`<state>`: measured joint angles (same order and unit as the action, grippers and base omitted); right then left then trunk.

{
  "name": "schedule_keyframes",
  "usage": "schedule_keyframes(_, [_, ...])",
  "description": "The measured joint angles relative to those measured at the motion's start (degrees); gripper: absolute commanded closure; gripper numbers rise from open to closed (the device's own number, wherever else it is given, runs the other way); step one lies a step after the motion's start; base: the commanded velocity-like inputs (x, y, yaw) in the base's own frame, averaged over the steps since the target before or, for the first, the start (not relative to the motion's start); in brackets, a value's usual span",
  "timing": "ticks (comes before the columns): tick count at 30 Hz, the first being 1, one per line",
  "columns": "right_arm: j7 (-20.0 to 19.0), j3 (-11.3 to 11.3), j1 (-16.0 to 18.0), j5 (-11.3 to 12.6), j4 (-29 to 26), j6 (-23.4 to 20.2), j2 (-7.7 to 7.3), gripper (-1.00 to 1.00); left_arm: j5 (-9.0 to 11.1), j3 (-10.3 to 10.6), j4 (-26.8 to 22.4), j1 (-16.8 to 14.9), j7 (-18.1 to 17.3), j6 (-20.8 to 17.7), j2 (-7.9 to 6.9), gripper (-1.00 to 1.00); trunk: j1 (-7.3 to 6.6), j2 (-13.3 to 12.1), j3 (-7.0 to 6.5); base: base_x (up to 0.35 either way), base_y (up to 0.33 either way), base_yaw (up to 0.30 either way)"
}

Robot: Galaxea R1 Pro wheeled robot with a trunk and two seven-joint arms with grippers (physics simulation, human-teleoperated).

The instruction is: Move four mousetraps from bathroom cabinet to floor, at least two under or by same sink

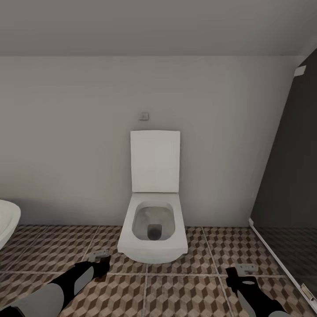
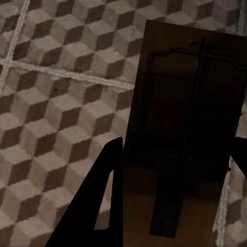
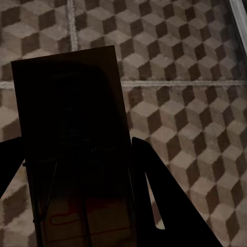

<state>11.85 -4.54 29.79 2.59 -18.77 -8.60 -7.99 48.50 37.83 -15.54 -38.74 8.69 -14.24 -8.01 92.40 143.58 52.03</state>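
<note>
Head view: robot faced a white toilet (image 1: 153, 229) with its lid up, set against a pale wall; a small wall plate (image 1: 143, 116) sat above the lid; a dark partition (image 1: 290, 176) stood at the right; the curved edge of a white fixture (image 1: 6, 220) showed at the left; the bathroom floor (image 1: 176, 293) lay below in brown, beige and white cube tiles with pale grout. The left gripper (image 1: 102, 260) reached forward left of the toilet base with a small flat plate, the left mousetrap (image 1: 98, 254), at its tip; the right gripper (image 1: 241, 276) reached forward right of the toilet with the right mousetrap (image 1: 246, 269) at its tip; both hung above the tiles, well apart from each other.

Left wrist view: the left mousetrap (image 2: 190, 134) showed as a brown wooden plate with dark wire parts, lying between the two dark fingers (image 2: 95, 206); jaws narrowed onto its long edges, one finger on each side; the plate held above the floor (image 2: 56, 103).

Right wrist view: the right mousetrap (image 3: 74, 144) sat in deep shadow, red marking visible at its near end; fingers (image 3: 159, 195) flanked both long edges, jaws closed to the plate's width and gripping it; cube tiles (image 3: 180, 62) showed beyond it.
</note>
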Motion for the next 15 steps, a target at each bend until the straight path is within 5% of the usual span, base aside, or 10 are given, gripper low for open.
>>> schedule_keyframes(15, [0.2,0.0,0.0,0.0,0.0,-0.1,0.04,1.0,0.0,-0.2,-0.1,0.0,0.0,0.0,0.05,1.0,0.0,0.0,0.0,0.0,0.0,0.0])
